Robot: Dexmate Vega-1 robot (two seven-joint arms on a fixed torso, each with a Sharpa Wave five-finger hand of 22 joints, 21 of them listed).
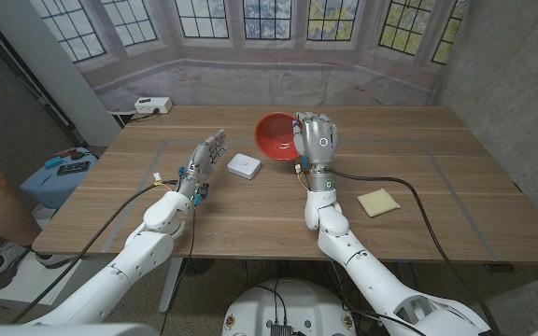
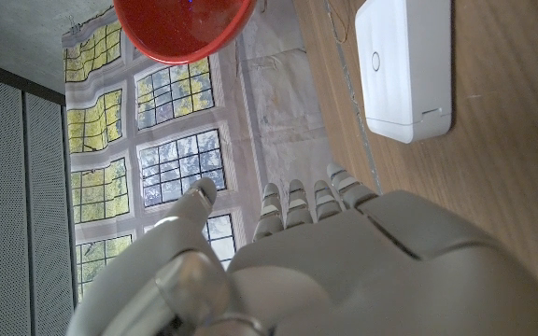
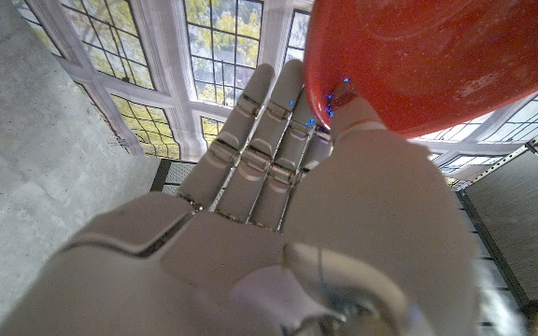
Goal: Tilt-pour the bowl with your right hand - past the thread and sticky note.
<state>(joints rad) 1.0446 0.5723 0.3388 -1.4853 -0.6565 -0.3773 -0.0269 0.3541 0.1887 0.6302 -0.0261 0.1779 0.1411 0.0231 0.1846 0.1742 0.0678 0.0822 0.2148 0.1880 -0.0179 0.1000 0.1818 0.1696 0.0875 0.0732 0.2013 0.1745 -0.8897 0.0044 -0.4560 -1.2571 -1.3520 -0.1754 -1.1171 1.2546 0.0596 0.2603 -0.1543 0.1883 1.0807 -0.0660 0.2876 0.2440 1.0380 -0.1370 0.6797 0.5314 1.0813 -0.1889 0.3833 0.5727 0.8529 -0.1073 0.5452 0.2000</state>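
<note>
Right hand [image 1: 318, 140] tilts bowl [image 1: 276, 136] — mid-table.

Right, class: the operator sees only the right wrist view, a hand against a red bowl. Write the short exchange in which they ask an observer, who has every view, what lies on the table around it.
Operator: What is on the table near the bowl?
Observer: A white box lies just to the robot's left of the red bowl, which the right hand holds tipped on its side.
Operator: And on the other side?
Observer: A yellow sticky note lies on the table to the right of the right forearm.
</note>
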